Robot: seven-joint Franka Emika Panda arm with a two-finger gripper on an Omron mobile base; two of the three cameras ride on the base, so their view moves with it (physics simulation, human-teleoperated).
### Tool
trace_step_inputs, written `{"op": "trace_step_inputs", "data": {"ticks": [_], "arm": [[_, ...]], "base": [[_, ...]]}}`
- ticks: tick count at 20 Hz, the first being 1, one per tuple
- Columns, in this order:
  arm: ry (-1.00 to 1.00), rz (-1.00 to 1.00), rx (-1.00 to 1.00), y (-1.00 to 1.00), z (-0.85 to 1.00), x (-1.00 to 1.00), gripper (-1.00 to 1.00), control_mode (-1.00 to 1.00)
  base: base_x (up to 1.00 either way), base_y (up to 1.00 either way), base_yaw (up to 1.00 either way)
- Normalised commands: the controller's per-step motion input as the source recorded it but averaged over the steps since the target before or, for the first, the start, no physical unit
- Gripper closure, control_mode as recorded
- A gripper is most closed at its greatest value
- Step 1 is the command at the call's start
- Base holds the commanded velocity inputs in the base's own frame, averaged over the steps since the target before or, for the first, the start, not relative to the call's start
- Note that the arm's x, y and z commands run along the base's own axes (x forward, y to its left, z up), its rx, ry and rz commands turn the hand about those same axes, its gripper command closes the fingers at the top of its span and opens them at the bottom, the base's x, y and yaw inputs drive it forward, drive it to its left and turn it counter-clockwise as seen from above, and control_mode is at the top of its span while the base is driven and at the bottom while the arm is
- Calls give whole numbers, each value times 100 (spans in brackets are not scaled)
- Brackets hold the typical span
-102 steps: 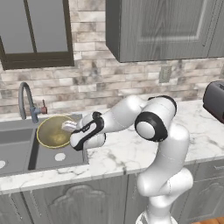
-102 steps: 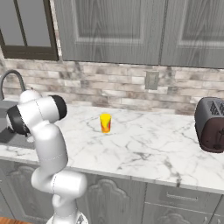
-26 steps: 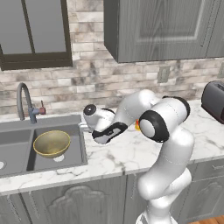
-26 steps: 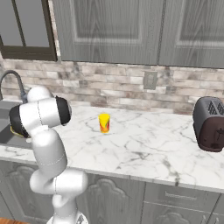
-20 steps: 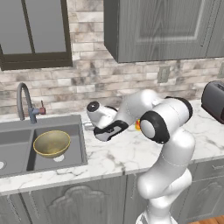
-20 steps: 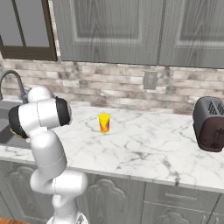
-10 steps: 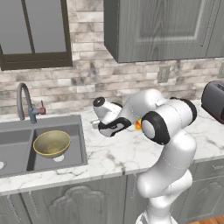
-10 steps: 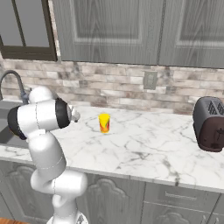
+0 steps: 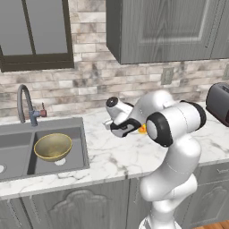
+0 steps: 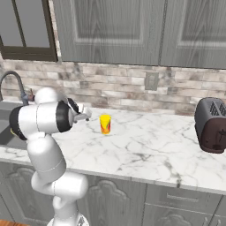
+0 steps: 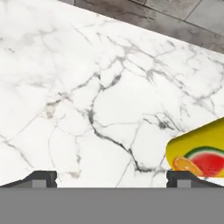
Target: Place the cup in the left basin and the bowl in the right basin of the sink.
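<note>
The olive-tan bowl (image 9: pixel 53 146) lies in the right basin (image 9: pixel 77 150) of the dark grey sink (image 9: pixel 49 122); part of the left basin (image 9: pixel 13 152) shows beside it. On the marble counter stands the yellow cup (image 10: pixel 105 124), upright, with a fruit print on its side. My gripper (image 10: pixel 84 115) hangs just left of the cup, open, with nothing between its fingers. In the hand view the cup (image 11: pixel 200 152) sits at the right edge, close above the right fingertip (image 11: pixel 183 178), off the gripper's (image 11: pixel 111 180) centre line. The left base view shows the gripper (image 9: pixel 126 129) and an orange sliver of the cup (image 9: pixel 142 129) behind the arm.
A curved grey faucet (image 9: pixel 24 102) rises behind the sink. A dark toaster (image 10: pixel 212 124) stands on the counter far right. Marble counter (image 10: pixel 145 150) stretches between cup and toaster. A brick backsplash with a wall outlet (image 10: pixel 151 80) and upper cabinets lie behind.
The open gripper has swung right, from beside the sink across the counter to just left of the cup. The bowl has been let down into the right basin.
</note>
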Motion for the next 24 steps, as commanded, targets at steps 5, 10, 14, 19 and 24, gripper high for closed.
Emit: {"op": "trace_step_inputs", "data": {"ticks": [5,10,14,19,24], "arm": [[0,5,-7,-30,15,18,-100,-100],[0,0,-11,-1,24,13,-100,-100],[0,0,-11,0,16,2,-100,-100],[2,0,-6,-10,0,0,-100,-100],[0,0,-1,-37,2,0,-100,-100]], "base": [[0,0,0],[0,0,0],[0,0,0],[0,0,0],[0,0,0]]}}
